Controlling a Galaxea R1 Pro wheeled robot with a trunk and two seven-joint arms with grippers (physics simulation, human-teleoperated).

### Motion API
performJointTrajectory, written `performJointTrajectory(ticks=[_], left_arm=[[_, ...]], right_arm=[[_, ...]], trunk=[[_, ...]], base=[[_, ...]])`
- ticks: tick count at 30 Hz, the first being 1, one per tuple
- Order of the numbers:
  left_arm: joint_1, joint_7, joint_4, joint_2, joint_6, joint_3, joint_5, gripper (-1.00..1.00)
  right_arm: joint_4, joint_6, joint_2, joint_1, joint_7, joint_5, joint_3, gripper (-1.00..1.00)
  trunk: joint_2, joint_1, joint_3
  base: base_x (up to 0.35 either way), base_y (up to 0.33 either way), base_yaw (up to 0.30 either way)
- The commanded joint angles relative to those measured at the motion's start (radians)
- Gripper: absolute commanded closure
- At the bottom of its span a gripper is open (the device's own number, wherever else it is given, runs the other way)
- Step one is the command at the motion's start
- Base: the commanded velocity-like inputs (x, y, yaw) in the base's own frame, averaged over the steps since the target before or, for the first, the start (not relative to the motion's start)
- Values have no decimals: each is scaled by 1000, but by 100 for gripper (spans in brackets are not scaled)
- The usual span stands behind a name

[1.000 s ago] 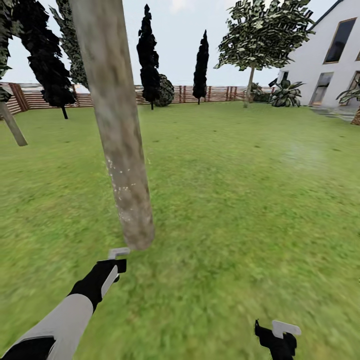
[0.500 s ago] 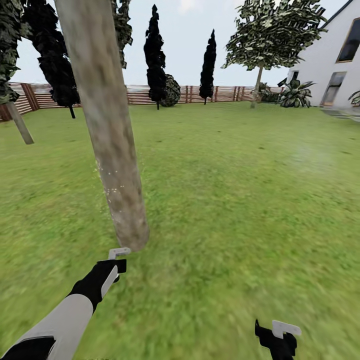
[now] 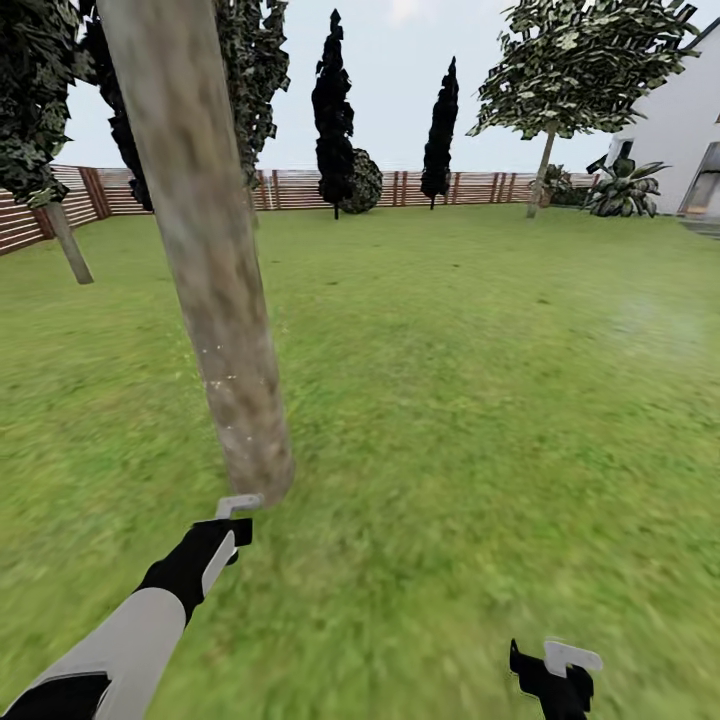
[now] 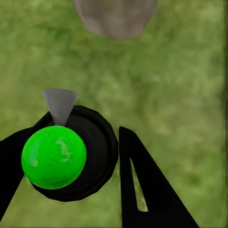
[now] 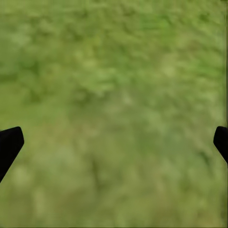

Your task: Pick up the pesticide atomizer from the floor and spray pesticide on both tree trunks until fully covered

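Note:
The near tree trunk [image 3: 210, 290], thick, pale grey-beige and mottled, rises from the lawn left of centre, with faint pale specks on its lower part. My left gripper [image 3: 224, 538] is shut on the pesticide atomizer [image 3: 238, 505], just in front of the trunk's foot. In the left wrist view the atomizer [image 4: 71, 152] is a black round body with a green top. Its grey nozzle points toward the trunk base [image 4: 116, 19], and my left gripper [image 4: 71, 159] has black fingers on either side. My right gripper [image 3: 558, 672] hangs low at the right, and in its wrist view this right gripper [image 5: 114, 142] is open over grass.
A second pale-trunked tree [image 3: 68, 245] leans at the far left by the slatted brown fence [image 3: 300, 188]. Another pale trunk [image 3: 545, 160] stands far right near the white house [image 3: 680, 110] and a palm [image 3: 625, 188]. Thin black trees [image 3: 334, 110] line the fence. Lawn [image 3: 480, 380] spreads to the right.
The camera has turned left, so the fence, far trees and house slid right in the picture. The near trunk stays close ahead. Both arms hold the same pose.

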Motion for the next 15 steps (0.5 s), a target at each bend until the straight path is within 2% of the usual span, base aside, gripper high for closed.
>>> performJointTrajectory(ticks=[1,4,8,15], left_arm=[[0,0,0,0,0,0,0,100],[1,0,0,0,0,0,0,100],[1,0,0,0,0,0,0,100],[1,0,0,0,0,0,0,100]], right_arm=[[0,0,0,0,0,0,0,-100],[0,0,0,0,0,0,0,-100],[0,0,0,0,0,0,0,-100],[0,0,0,0,0,0,0,-100]], trunk=[[0,0,0],[0,0,0],[0,0,0],[0,0,0]], base=[[242,-188,0],[262,-176,57],[252,-185,262],[131,-255,276]])
